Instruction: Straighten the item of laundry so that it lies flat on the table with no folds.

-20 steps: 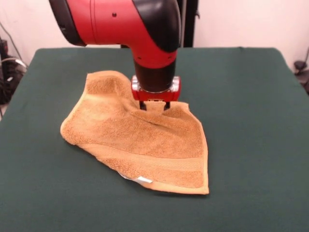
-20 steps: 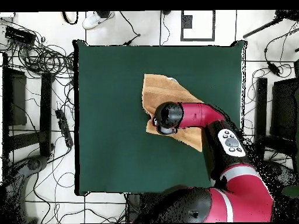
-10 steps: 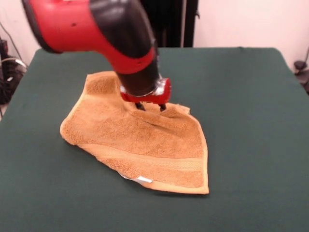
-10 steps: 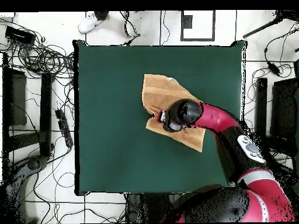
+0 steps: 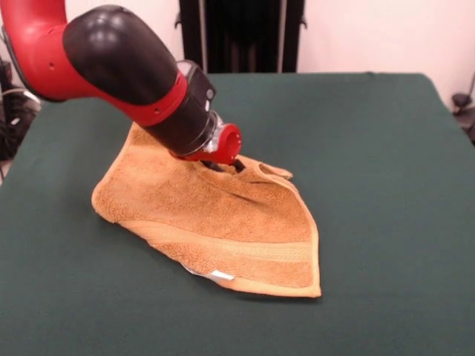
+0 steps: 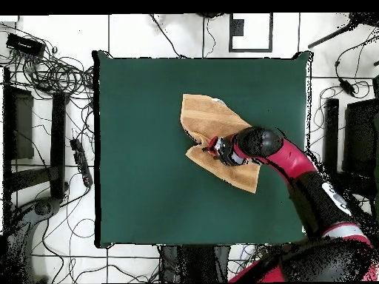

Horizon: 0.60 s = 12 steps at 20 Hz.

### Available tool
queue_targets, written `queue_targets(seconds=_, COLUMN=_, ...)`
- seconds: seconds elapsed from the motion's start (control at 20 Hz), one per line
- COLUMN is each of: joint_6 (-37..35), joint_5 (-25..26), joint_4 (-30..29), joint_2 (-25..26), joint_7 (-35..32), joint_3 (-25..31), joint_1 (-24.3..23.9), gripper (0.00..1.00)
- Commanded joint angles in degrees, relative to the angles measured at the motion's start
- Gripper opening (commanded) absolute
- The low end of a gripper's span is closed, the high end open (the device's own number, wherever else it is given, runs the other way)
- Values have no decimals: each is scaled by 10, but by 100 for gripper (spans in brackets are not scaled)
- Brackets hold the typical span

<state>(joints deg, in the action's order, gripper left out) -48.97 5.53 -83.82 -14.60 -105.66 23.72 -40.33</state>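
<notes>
Arm [image 5: 126, 74]: Enters from the left of the front view, red and black, sharply tilted so its wrist slants down toward the middle of the towel [image 5: 215, 222]; the slant is only the wrist's tilt, not a sideways pull on the cloth.

Gripper [image 5: 223, 165]: Tip sits down in the terry at a raised crease near the towel's far edge. The fingers are mostly hidden by the red collar and the cloth; whether they are apart or pinched on fabric, I cannot tell.

Towel: Orange-tan, lying on the dark green surface [image 5: 386, 185], a little left of centre in the front view. It is doubled over into a rough triangle, its point toward the near right, a woven band running along the near edge. Small puckers bunch just right of the gripper, but the cloth is not being tugged there.

Tag [image 5: 221, 276]: White, peeking out beneath the near edge, a sign that a layer is tucked under.

Overhead: The towel [image 6: 211, 129] lies right of centre on the surface [image 6: 141, 148], the gripper [image 6: 215, 146] over its lower half, the arm [image 6: 296, 170] reaching in from the lower right.

Progress: By my reading, unfolding is barely begun; the folded layer is not yet drawn outward and laid flat.
</notes>
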Motion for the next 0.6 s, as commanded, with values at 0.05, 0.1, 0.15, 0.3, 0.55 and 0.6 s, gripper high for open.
queue_targets(seconds=0.05, joint_6=108, joint_5=73, joint_4=-80, joint_2=151, joint_7=40, joint_3=-8, joint_1=23, gripper=100)
queue_targets(seconds=0.1, joint_6=99, joint_5=66, joint_4=-80, joint_2=155, joint_7=38, joint_3=-6, joint_1=21, gripper=100)
queue_targets(seconds=0.15, joint_6=88, joint_5=60, joint_4=-79, joint_2=158, joint_7=42, joint_3=-3, joint_1=18, gripper=100)
queue_targets(seconds=0.3, joint_6=59, joint_5=43, joint_4=-78, joint_2=169, joint_7=57, joint_3=10, joint_1=5, gripper=100)
queue_targets(seconds=0.55, joint_6=43, joint_5=45, joint_4=-76, joint_2=180, joint_7=79, joint_3=24, joint_1=-6, gripper=100)
queue_targets(seconds=0.6, joint_6=40, joint_5=45, joint_4=-76, joint_2=181, joint_7=78, joint_3=25, joint_1=-6, gripper=100)
